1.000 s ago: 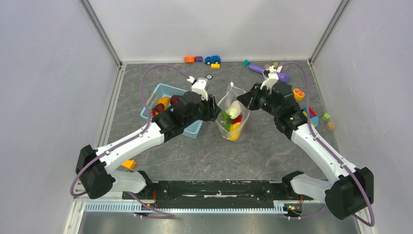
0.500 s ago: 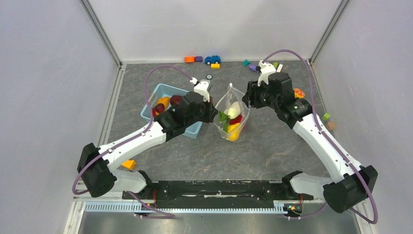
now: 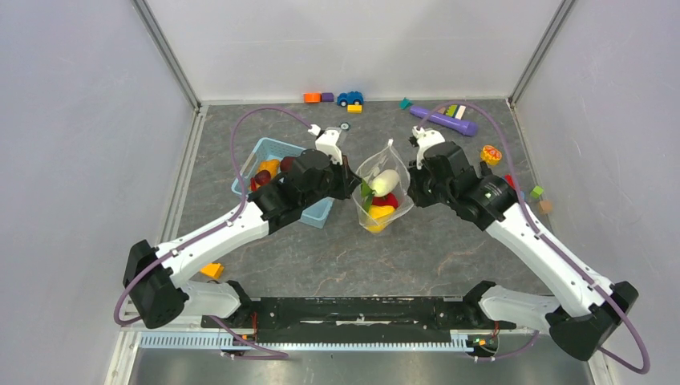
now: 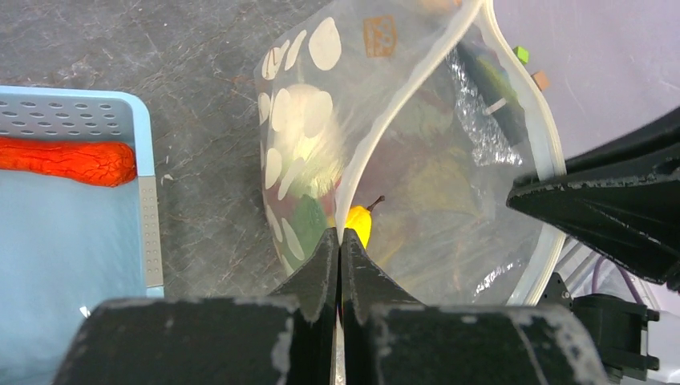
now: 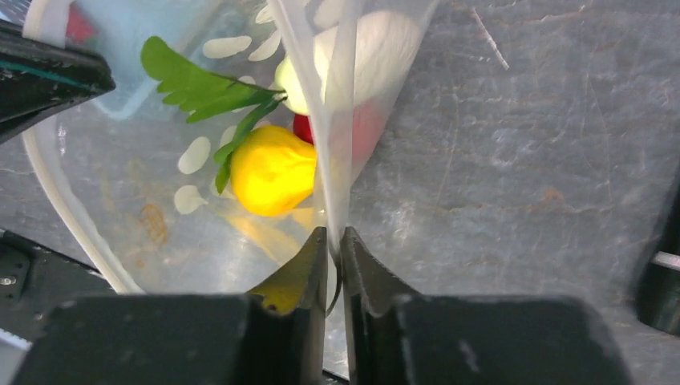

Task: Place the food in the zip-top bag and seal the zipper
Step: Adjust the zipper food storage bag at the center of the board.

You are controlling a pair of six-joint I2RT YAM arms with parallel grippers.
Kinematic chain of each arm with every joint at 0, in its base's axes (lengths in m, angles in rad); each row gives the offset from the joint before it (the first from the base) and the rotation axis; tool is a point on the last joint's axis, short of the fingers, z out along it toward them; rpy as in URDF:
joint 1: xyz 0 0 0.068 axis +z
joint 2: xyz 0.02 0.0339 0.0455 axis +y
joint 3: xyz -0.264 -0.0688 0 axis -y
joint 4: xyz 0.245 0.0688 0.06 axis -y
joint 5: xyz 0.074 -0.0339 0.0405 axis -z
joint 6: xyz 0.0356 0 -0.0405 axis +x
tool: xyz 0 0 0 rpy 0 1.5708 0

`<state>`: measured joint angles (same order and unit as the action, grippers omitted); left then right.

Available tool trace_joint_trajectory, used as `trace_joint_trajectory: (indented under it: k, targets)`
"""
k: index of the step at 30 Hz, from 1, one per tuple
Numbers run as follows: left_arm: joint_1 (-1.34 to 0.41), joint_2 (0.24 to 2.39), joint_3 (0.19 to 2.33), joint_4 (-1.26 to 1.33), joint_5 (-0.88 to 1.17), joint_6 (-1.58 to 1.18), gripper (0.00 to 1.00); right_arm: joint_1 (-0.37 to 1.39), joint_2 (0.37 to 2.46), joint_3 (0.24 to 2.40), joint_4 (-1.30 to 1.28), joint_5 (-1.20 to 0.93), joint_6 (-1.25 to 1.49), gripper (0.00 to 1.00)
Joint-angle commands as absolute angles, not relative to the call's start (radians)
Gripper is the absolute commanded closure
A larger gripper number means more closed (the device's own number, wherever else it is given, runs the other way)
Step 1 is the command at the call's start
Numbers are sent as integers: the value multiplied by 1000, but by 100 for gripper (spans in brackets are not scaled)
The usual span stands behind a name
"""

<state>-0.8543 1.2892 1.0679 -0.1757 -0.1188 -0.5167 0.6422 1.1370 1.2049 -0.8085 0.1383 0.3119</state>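
The left gripper (image 4: 339,238) and the right gripper (image 5: 334,234) are each clamped on opposite sides of the bag (image 3: 377,168), between the arms over the desk (image 3: 449,249). Its zipper (image 4: 401,120) gapes open. Inside lie a yellow pear (image 5: 273,170), a white radish (image 5: 377,48) and a tomato (image 5: 303,127). A carrot (image 4: 68,160) lies in the basket (image 4: 148,224).

A dark grey, marble-patterned worktop (image 3: 321,249) forms the enclosure's floor. Behind the worktop rises a plain white back wall (image 3: 353,40). A pale, lavender-tinged left wall (image 3: 72,160) and right wall (image 3: 617,120) flank the worktop. Aluminium posts (image 3: 164,52) rise from the worktop's far corners. The light is soft and even.
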Motion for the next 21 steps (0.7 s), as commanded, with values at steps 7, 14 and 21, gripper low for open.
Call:
trace_joint_trajectory:
  k: [7, 14, 21]
  targets:
    - [-857, 1245, 1162, -139, -30, -564, 98, 655, 1143, 1348, -902, 450, 365, 100]
    - [-859, 1303, 1309, -292, -91, -582, 98, 596, 1217, 1462, -916, 578, 301, 99]
    - [-859, 1407, 1352, -315, -136, -592, 92, 526, 1285, 1419, -824, 429, 198, 99]
